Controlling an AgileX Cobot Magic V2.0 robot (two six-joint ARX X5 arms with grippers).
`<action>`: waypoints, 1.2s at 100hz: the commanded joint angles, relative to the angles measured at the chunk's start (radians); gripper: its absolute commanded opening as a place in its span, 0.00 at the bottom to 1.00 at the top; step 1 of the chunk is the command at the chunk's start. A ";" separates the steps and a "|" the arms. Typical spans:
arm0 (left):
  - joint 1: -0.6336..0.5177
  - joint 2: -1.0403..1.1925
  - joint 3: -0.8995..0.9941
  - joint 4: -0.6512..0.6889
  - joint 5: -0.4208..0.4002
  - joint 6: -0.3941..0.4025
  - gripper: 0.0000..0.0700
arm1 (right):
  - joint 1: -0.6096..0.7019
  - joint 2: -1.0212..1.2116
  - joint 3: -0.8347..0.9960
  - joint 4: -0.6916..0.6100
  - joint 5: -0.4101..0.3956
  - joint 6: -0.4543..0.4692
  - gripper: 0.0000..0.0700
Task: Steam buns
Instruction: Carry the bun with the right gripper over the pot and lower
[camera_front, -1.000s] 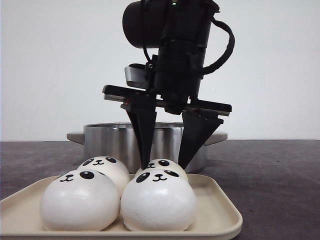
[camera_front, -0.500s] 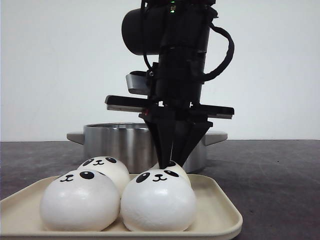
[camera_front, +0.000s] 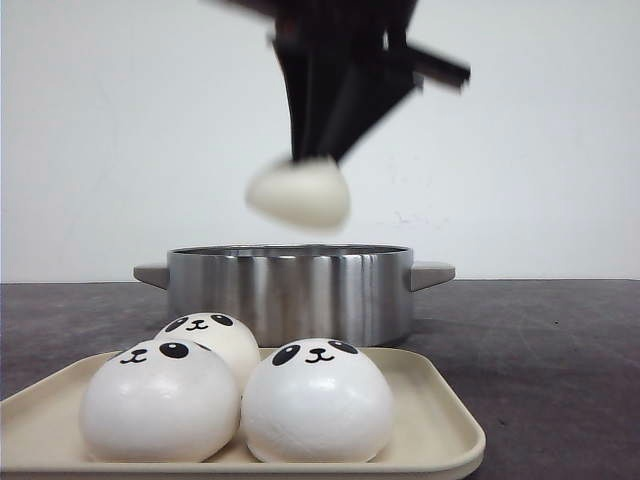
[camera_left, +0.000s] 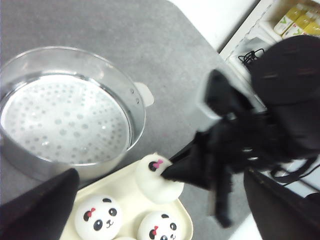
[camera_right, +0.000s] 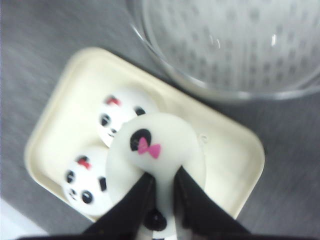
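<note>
My right gripper (camera_front: 318, 150) is shut on one white panda bun (camera_front: 300, 193), pinching its top, and holds it in the air above the tray, beside the steel steamer pot (camera_front: 290, 290). From the right wrist the fingers squeeze the bun (camera_right: 155, 150) just below its pink bow. Three other buns (camera_front: 160, 400) (camera_front: 315, 400) (camera_front: 210, 335) sit on the cream tray (camera_front: 440, 430). My left gripper (camera_left: 160, 172) is open and wide, high over the tray; it looks down on the lifted bun (camera_left: 152, 185) and the perforated pot (camera_left: 65, 107).
The tray lies at the table's near edge, directly in front of the pot. Pot handles (camera_front: 432, 272) stick out to both sides. Dark grey tabletop (camera_front: 540, 360) surrounds them. Shelving with boxes (camera_left: 295, 15) stands beyond the table edge.
The right gripper shut on the rear right bun and lifted it off the tray, rising fast to above pot-rim height. The other three buns stayed put.
</note>
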 joint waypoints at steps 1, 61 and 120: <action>-0.005 0.005 0.019 0.028 -0.005 -0.002 0.91 | -0.006 -0.015 0.068 0.041 0.045 -0.067 0.00; -0.005 0.005 0.019 0.071 -0.018 -0.002 0.91 | -0.276 0.370 0.416 0.133 0.063 -0.414 0.00; -0.005 0.005 0.019 0.066 -0.018 -0.002 0.91 | -0.357 0.644 0.416 0.311 0.032 -0.436 0.02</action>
